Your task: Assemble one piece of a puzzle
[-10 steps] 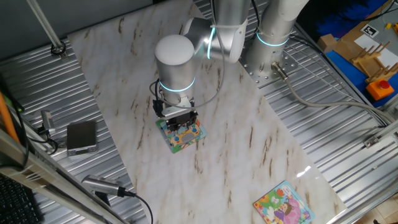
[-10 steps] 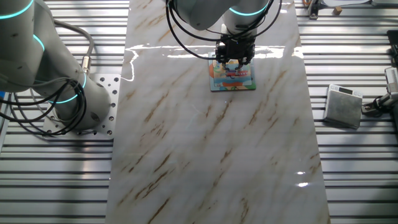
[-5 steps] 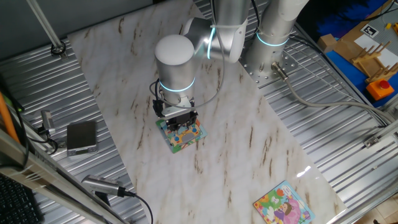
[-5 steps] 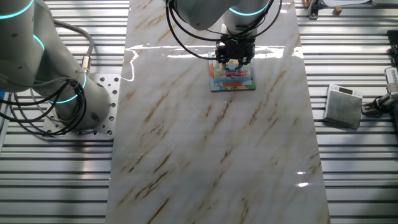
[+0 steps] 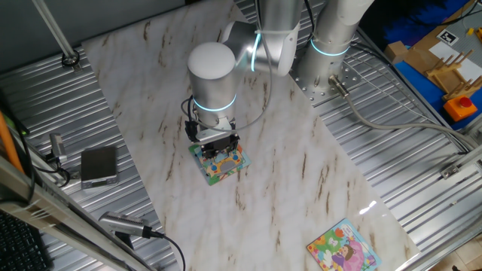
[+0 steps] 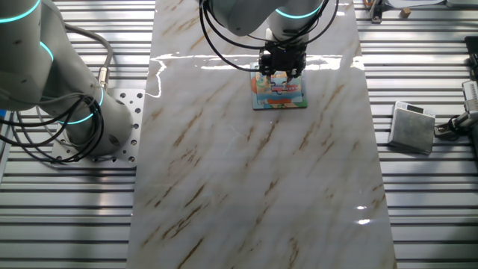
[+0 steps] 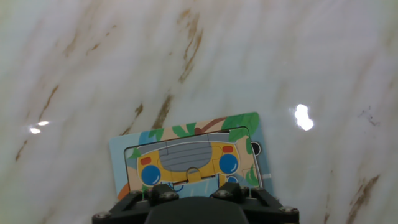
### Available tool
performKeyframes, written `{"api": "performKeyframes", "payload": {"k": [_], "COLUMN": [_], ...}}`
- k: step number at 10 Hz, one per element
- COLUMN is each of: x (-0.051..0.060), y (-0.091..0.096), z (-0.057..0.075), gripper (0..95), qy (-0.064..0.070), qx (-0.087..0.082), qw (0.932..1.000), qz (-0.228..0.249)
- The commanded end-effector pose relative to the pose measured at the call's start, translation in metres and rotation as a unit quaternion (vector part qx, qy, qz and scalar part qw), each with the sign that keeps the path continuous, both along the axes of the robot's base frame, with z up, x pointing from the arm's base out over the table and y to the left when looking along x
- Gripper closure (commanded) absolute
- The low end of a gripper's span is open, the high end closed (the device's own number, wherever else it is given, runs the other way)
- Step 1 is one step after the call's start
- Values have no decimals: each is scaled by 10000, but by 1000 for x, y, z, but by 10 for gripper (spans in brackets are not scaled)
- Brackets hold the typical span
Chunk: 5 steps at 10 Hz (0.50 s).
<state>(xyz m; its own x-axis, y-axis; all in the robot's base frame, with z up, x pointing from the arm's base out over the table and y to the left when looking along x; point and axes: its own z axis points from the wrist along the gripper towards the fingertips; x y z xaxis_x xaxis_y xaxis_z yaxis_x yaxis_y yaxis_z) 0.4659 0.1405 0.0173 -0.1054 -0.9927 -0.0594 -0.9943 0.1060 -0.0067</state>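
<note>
From one fixed view, the arm stands straight down over the puzzle (image 5: 218,163), with the claw (image 5: 221,151) right on its upper part. The puzzle is a small flat square lying on the marbled counter (image 5: 301,173), turned so its corners point roughly up, down and sideways in the frame, diamond-like. A second puzzle with a pink-purple figure (image 5: 343,247) lies well apart at the near corner of the counter. A small grey box (image 5: 99,165) sits off the counter on the ribbed metal.

From the other fixed view, the puzzle (image 6: 280,93) looks nearly squared up with the counter's (image 6: 254,187) edges, flat, with a light-blue border. The claw (image 6: 281,72) covers its far edge, and there's a pinkish-red patch on the picture just below the fingertips. Can't tell whether that's the piece, or whether the fingers are apart or pinched on anything.

In the hand view, the puzzle (image 7: 193,162) shows a yellow cartoon car with blue headlights and green leaves around it, with a small dark notch at its right edge. It's tilted slightly, right side higher. The claw's black body fills the bottom edge and the fingertips aren't visible. The counter (image 7: 199,56) is glossy, white with brown veins.
</note>
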Motion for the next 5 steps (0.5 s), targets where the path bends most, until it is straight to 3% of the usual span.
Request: {"api": "performKeyframes", "payload": {"k": [1, 2, 3, 5], "x": [0, 0, 0, 0], "y": [0, 0, 0, -3], "z": [0, 0, 0, 1], "gripper": [380, 380, 570, 570], "qy": [-2, -3, 0, 13], "qx": [-7, -29, -69, -77], "qw": [10000, 10000, 10000, 9999], "qz": [12, 3, -36, -148]}}
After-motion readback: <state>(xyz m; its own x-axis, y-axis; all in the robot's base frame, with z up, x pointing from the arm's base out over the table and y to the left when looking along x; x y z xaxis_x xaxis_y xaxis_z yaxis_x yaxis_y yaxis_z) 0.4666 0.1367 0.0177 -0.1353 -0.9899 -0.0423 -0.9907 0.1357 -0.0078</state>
